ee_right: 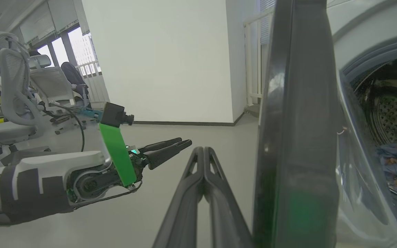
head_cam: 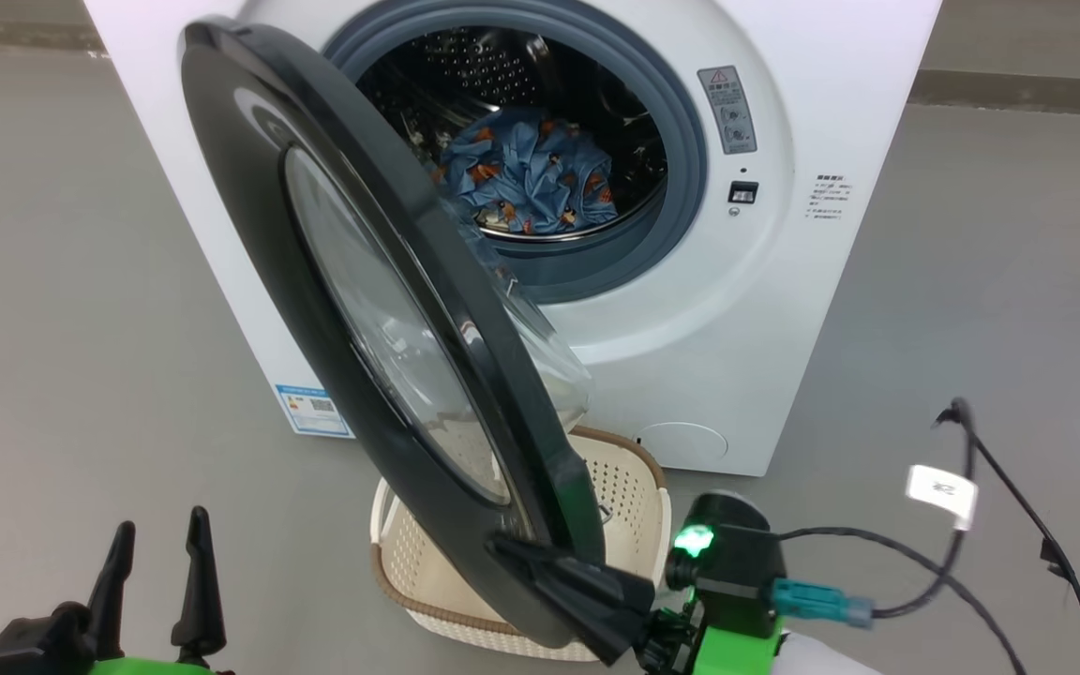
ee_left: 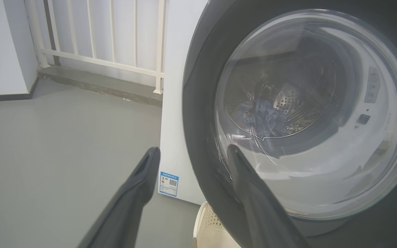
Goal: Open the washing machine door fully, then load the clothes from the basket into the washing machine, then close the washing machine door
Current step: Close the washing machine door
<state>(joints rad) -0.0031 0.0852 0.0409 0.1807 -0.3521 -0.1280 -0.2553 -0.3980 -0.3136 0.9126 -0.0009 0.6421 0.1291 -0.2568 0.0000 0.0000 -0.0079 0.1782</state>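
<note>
The washing machine door looks rigid, heavy and glossy-slick, so push its black rim, not the glass. Right pincer is closed at that rim; left pincer is open and empty.

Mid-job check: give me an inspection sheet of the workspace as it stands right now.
Surface: smooth grey floor.
Job's things: big white front-loading washing machine; its round glossy black door with glass window stands partly open; light-blue printed clothes lie in the perforated steel drum; cream perforated plastic basket sits on the floor under the door, no clothes visible in it.
Clutter: nothing seen.
Grippers: left gripper open, holding nothing; right gripper fingers shut, at the door's lower edge.
Cables: black cables with a white tag trail from the right wrist.
Surroundings: white railing, white wall, grey office chairs.
</note>
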